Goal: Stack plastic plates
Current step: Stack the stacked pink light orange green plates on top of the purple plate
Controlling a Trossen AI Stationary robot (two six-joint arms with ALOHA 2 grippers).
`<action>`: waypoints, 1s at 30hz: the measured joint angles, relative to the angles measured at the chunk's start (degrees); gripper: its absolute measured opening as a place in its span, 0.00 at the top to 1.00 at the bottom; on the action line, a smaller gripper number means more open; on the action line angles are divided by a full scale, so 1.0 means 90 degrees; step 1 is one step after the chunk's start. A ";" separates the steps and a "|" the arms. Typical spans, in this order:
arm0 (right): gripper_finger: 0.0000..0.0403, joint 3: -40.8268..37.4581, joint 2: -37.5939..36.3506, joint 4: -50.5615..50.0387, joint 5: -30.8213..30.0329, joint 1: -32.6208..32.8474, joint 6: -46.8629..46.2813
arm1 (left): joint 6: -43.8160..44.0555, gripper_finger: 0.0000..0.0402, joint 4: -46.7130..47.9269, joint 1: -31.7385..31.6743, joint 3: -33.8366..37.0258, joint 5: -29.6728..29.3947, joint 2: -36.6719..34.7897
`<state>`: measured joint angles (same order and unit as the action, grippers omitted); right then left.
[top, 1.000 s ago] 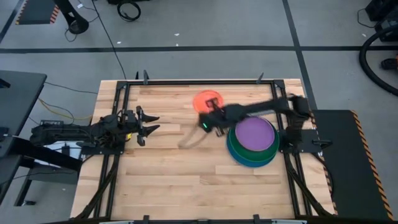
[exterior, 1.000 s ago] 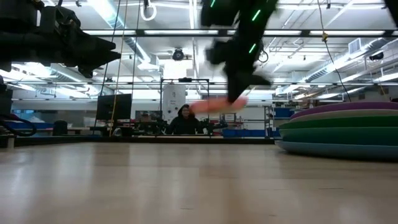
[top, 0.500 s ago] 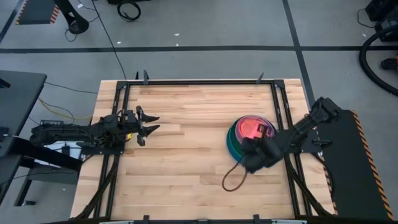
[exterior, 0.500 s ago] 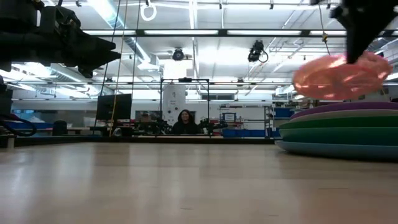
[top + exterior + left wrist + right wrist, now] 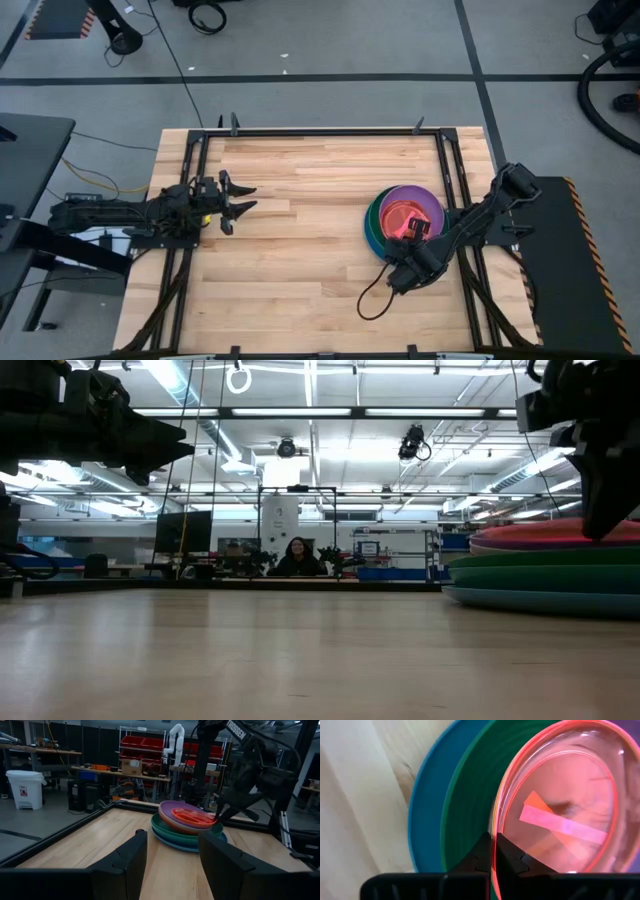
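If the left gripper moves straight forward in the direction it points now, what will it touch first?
Probably the stack of plates. The left gripper, open at the table's left edge, looks across bare wood straight at the stack, where the right gripper holds the red-orange plate. Nothing else appears to lie between, though depth is uncertain.

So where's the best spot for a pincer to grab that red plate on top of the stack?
Best by its thin raised rim, on the side facing the right arm. The red plate lies flat and shallow on the purple plate, so only the edge offers anything to pinch. The right pincer already grips that near rim, one finger inside and one outside, coming down from above.
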<state>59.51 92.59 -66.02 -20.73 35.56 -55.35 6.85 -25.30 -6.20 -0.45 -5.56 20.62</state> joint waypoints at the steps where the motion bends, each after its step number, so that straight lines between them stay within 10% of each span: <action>1: 0.96 -0.0001 0.0018 -0.0011 0.0018 -0.0007 0.0002 | 0.0000 0.54 -0.0002 0.0000 0.0000 0.0000 -0.0002; 12: 0.97 0.0394 -0.0062 -0.1486 -0.0088 -0.0105 0.0021 | 0.0000 0.54 0.0017 0.0001 0.0002 0.0000 0.0000; 20: 0.95 -0.0221 -0.0057 -0.0592 0.0000 -0.0465 0.0504 | 0.0000 0.54 0.0029 0.0002 0.0002 0.0000 -0.0002; 30: 0.70 0.0097 -0.0303 -0.0771 0.0043 -0.0543 0.0708 | 0.0000 0.54 0.0030 0.0001 0.0002 0.0000 -0.0002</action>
<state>60.38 89.86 -72.96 -20.35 30.68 -48.98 6.85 -25.03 -6.19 -0.43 -5.56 20.60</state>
